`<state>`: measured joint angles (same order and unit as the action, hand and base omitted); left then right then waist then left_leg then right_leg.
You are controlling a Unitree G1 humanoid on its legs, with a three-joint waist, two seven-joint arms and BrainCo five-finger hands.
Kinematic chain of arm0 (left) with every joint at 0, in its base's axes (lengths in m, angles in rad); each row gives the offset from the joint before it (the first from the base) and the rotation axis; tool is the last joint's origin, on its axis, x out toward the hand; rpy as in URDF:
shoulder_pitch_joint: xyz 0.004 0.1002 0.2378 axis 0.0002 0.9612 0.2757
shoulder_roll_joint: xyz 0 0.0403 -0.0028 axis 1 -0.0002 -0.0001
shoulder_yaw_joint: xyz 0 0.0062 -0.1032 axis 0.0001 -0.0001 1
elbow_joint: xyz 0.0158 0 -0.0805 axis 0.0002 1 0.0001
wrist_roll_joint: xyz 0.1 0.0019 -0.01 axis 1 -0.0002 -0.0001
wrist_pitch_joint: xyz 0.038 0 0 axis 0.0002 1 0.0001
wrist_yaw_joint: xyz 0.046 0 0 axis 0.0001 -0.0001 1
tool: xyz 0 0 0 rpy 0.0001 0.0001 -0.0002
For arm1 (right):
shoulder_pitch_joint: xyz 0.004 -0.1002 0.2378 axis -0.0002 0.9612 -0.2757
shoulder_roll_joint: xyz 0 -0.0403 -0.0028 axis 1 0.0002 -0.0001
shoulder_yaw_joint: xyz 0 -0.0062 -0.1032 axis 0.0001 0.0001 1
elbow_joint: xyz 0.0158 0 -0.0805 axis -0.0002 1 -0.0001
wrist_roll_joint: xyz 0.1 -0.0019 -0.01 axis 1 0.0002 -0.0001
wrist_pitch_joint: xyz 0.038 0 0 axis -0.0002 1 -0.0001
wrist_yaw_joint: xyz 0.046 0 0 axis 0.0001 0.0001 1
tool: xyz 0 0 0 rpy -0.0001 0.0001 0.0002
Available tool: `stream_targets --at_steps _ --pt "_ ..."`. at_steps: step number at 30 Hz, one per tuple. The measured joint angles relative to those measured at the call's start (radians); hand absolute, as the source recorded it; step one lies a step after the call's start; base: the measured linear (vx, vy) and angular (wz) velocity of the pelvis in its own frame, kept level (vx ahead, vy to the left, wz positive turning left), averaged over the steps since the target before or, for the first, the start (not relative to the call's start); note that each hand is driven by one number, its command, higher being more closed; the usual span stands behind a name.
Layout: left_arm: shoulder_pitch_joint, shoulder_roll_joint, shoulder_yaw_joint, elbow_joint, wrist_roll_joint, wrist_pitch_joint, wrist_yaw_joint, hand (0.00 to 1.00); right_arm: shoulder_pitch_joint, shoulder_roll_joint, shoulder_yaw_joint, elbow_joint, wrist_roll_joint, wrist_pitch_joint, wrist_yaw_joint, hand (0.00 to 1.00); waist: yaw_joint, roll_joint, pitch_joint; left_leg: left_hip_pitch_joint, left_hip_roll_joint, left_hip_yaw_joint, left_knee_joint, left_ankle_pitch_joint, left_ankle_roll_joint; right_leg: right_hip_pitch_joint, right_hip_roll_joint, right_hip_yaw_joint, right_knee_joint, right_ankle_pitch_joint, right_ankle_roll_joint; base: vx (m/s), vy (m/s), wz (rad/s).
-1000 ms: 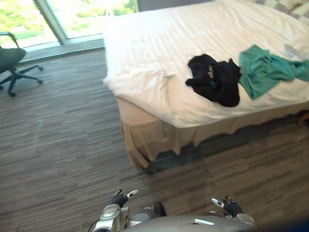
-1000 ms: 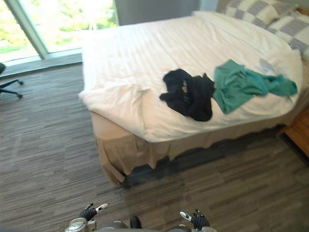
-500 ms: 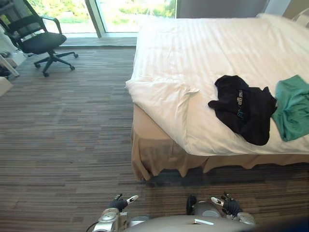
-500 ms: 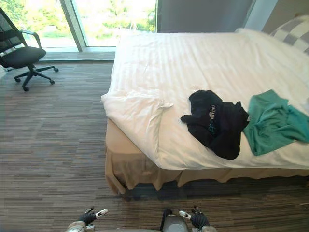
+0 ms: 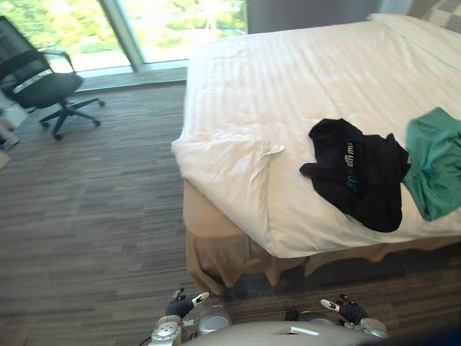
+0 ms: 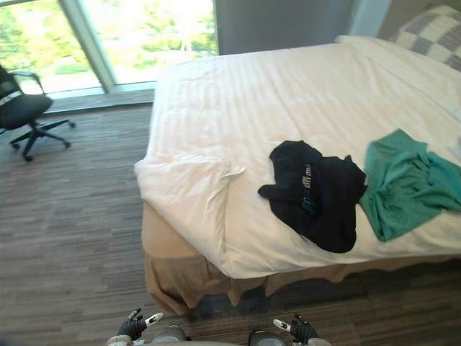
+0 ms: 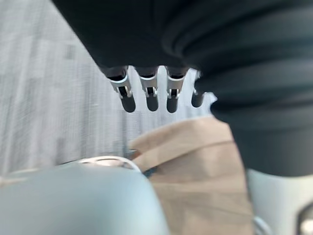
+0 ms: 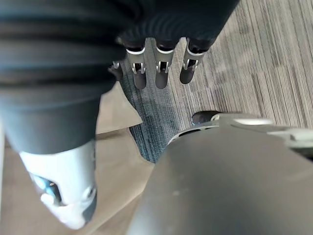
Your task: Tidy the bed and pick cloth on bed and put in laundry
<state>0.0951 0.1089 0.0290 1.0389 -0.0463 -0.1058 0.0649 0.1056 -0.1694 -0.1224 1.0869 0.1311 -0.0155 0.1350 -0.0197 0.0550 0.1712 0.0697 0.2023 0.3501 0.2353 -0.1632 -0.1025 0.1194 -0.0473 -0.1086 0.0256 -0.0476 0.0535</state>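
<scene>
A black garment [image 5: 358, 175] lies crumpled on the white bed [image 5: 288, 79] near its front edge. Beside it, toward the head of the bed, lies a green garment [image 5: 435, 168]. The duvet corner [image 5: 230, 158] at the bed's foot is folded back and rumpled. My left hand [image 5: 179, 305] and right hand [image 5: 350, 311] hang low over the carpet, close to the bed. In the wrist views the left hand's fingers [image 7: 146, 95] and the right hand's fingers [image 8: 161, 71] are straight and hold nothing.
A tan bed skirt [image 5: 220, 256] hangs below the mattress. A black office chair [image 5: 39, 79] stands at the far left by the window [image 5: 180, 21]. A checked pillow [image 6: 432, 32] lies at the head of the bed. Grey carpet [image 5: 86, 216] spreads left of the bed.
The whole picture has shifted, so the camera moved; the bed and both garments lie as before. Both hands stay low and empty.
</scene>
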Motion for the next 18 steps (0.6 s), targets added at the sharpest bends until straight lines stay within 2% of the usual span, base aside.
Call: stream_targets --at_steps 1,2,4,6,9,11,12,13,14,15,17,18 --pt "-0.012 0.007 -0.018 -0.003 -0.001 -0.007 -0.008 0.00 0.009 0.014 -0.002 -0.004 0.000 0.000 -0.001 0.00 -0.005 -0.017 -0.005 0.013 -0.031 0.007 -0.037 0.006 0.006 0.003 -0.025 -0.009 -0.021 0.002 0.004 0.17 0.166 -0.11" --pt "-0.020 0.008 -0.028 -0.003 -0.002 -0.008 -0.015 0.00 0.010 0.017 -0.004 -0.004 0.001 0.002 -0.002 0.00 -0.005 -0.022 -0.002 0.020 -0.038 0.012 -0.046 0.006 0.006 0.010 -0.030 -0.009 -0.028 0.002 0.004 0.11 0.143 -0.04" --pt "-0.040 -0.001 -0.073 -0.005 -0.008 -0.005 -0.025 0.00 0.011 0.026 -0.020 -0.003 0.002 0.008 -0.010 0.00 -0.017 -0.026 -0.003 0.044 -0.070 0.025 -0.061 0.014 0.018 0.035 -0.062 -0.016 -0.047 0.012 0.021 0.10 0.139 -0.04" --pt "-0.041 -0.013 -0.097 -0.007 -0.024 0.006 -0.025 0.00 0.012 0.029 -0.027 -0.008 0.002 0.007 -0.010 0.00 -0.022 -0.022 -0.001 0.061 -0.080 0.025 -0.071 0.014 0.018 0.049 -0.069 -0.018 -0.046 0.008 0.028 0.05 0.062 0.00" --pt "-0.042 -0.017 -0.109 -0.006 -0.183 0.055 -0.012 0.00 0.016 0.034 -0.044 -0.009 0.001 0.008 -0.015 0.00 -0.023 -0.017 -0.001 0.092 -0.083 0.021 -0.125 0.037 0.013 0.059 -0.069 -0.039 -0.045 0.007 0.029 0.00 -0.006 0.06" --pt "-0.036 -0.014 -0.103 0.002 -0.320 0.078 0.032 0.00 0.017 0.042 -0.045 -0.008 0.001 0.009 -0.021 0.00 -0.020 -0.016 -0.001 0.119 -0.087 0.004 -0.188 0.075 0.010 0.066 -0.062 -0.066 -0.044 0.007 0.029 -0.05 -0.088 0.23" --pt "-0.035 -0.015 -0.096 0.005 -0.344 0.081 0.041 0.00 0.017 0.042 -0.046 -0.008 0.001 0.009 -0.021 0.00 -0.020 -0.016 0.000 0.124 -0.088 -0.002 -0.203 0.084 0.009 0.067 -0.061 -0.072 -0.044 0.006 0.028 -0.08 -0.086 0.29" --pt "-0.026 -0.020 -0.071 0.005 -0.419 0.081 0.073 0.00 0.017 0.041 -0.046 -0.008 0.000 0.010 -0.022 0.00 -0.019 -0.015 -0.001 0.132 -0.090 -0.009 -0.236 0.102 0.009 0.067 -0.058 -0.087 -0.044 0.004 0.025 -0.10 -0.079 0.31" --pt "-0.014 -0.026 -0.025 0.006 -0.490 0.074 0.114 0.00 0.017 0.042 -0.046 -0.007 0.000 0.011 -0.023 0.00 -0.016 -0.016 -0.001 0.140 -0.096 -0.025 -0.273 0.122 0.012 0.067 -0.057 -0.106 -0.044 -0.002 0.016 -0.11 -0.074 0.31" --pt "-0.009 -0.027 -0.012 0.006 -0.511 0.069 0.128 0.00 0.017 0.042 -0.047 -0.007 0.000 0.012 -0.023 0.00 -0.016 -0.016 -0.001 0.142 -0.097 -0.031 -0.282 0.127 0.012 0.067 -0.057 -0.112 -0.044 -0.004 0.014 -0.12 -0.061 0.31" --pt "0.020 -0.029 0.059 0.007 -0.613 0.026 0.189 0.00 0.016 0.041 -0.060 -0.007 0.000 0.023 -0.024 0.00 -0.014 -0.021 0.001 0.159 -0.104 -0.042 -0.332 0.157 0.017 0.065 -0.057 -0.130 -0.042 -0.007 0.012 -0.12 -0.037 0.23" --pt "0.030 -0.028 0.107 0.006 -0.666 -0.011 0.220 0.00 0.015 0.041 -0.065 -0.007 0.001 0.028 -0.024 0.00 -0.006 -0.023 -0.001 0.159 -0.106 -0.048 -0.336 0.161 0.019 0.066 -0.060 -0.139 -0.039 -0.013 0.015 -0.12 -0.018 0.19"
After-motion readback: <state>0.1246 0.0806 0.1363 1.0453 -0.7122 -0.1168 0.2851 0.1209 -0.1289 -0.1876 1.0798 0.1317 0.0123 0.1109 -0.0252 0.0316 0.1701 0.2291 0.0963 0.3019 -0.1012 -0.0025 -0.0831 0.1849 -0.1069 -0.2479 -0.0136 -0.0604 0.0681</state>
